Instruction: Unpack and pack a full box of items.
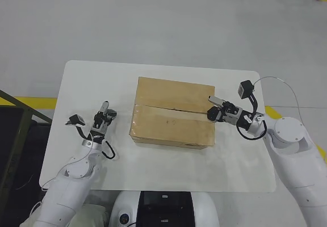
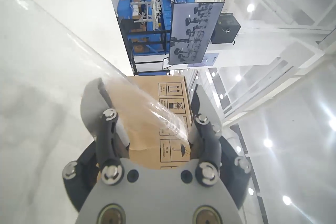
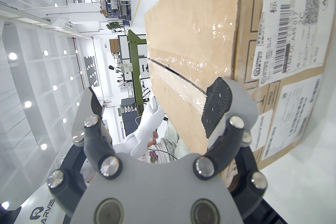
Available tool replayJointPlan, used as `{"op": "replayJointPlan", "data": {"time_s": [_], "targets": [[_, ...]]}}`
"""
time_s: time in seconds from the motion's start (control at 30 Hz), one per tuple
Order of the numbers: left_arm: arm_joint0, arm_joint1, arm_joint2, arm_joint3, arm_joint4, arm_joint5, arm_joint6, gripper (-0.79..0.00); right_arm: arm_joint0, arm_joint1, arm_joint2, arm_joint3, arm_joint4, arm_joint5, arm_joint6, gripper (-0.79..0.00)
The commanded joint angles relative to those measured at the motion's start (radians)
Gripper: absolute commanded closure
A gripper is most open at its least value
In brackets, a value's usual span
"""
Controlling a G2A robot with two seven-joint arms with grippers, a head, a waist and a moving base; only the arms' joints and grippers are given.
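Here, right claw (image 1: 211, 108) at box (image 1: 174, 113) edge; left claw (image 1: 107, 109) well apart.

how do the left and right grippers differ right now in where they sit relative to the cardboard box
The left gripper sits over bare table, apart from the box. The right gripper is at the box's opposite end, by the seam between the top flaps. The left gripper's camera sees a printed side wall, while the right gripper reaches over the top's edge. Both are open, but only the right one points toward the box.
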Motion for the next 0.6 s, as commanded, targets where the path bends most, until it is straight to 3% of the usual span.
{"op": "replayJointPlan", "data": {"time_s": [0.0, 0.07, 0.27, 0.57], "targets": [[0.0, -0.003, -0.003, 0.003, 0.001, 0.002, 0.008, -0.446, 0.0, 0.0, 0.0, 0.0, 0.0, 0.0, 0.0, -0.785], [0.001, -0.005, -0.007, 0.005, 0.004, 0.005, 0.015, -0.388, 0.0, 0.0, 0.0, 0.0, 0.0, 0.0, 0.0, -0.785], [0.015, -0.012, -0.017, 0.003, 0.007, 0.009, 0.029, -0.326, 0.0, 0.0, 0.0, 0.0, 0.0, 0.0, 0.0, -0.785], [0.02, -0.023, -0.037, 0.01, -0.013, 0.021, 0.055, -0.126, 0.0, 0.0, 0.0, 0.0, 0.0, 0.0, 0.0, -0.785]]}}
